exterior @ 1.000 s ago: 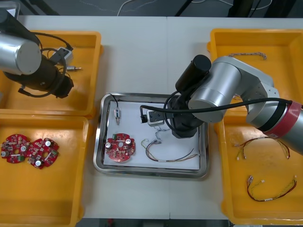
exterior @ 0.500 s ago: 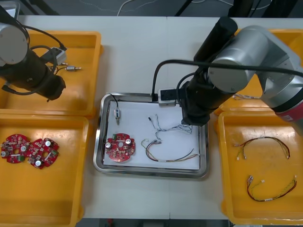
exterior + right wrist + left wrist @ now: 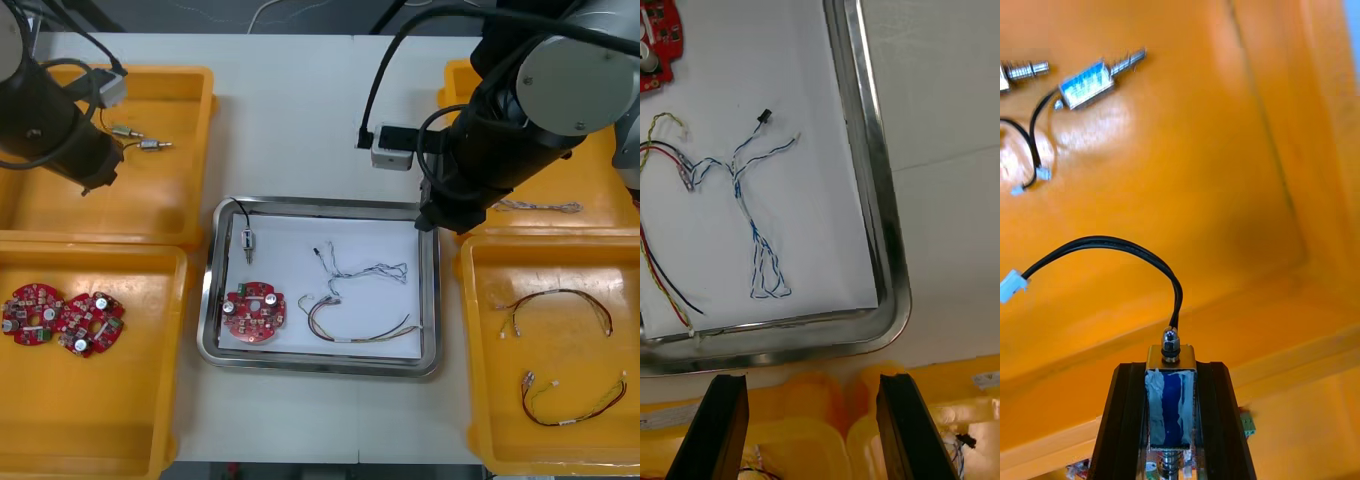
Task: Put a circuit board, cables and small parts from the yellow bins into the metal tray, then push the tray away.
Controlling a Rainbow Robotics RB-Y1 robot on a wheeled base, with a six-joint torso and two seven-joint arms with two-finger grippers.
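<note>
Found in the metal tray [image 3: 208,300] a circuit board [image 3: 253,312], a blue-and-white cable [image 3: 751,223], a red-and-yellow cable [image 3: 345,338] and a small metal part [image 3: 247,241], with the left end effector [image 3: 1171,375] clamped on a second metal part [image 3: 1171,401] over the far left yellow bin [image 3: 170,200] and the right end effector [image 3: 812,382] spread wide by the tray's corner.

Silver-grey arm shell [image 3: 580,70], black wrist [image 3: 490,160], looping black cables [image 3: 377,70], black pincer fingers [image 3: 724,427]
</note>
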